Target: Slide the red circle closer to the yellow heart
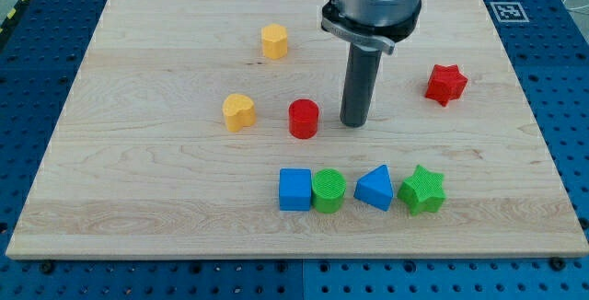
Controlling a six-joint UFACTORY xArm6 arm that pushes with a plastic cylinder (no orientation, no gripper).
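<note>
The red circle [304, 118] lies near the middle of the wooden board. The yellow heart [238, 112] lies a short way to its left, with a gap between them. My tip [354, 124] rests on the board just to the right of the red circle, a small gap apart from it. The dark rod rises from the tip to the arm's grey body at the view's top.
A yellow hexagon [274, 40] lies toward the view's top. A red star [446, 84] lies at the right. A row sits below: blue square [295, 190], green circle [329, 190], blue triangle [375, 188], green star [423, 190]. The board [138, 199] ends against a blue perforated table.
</note>
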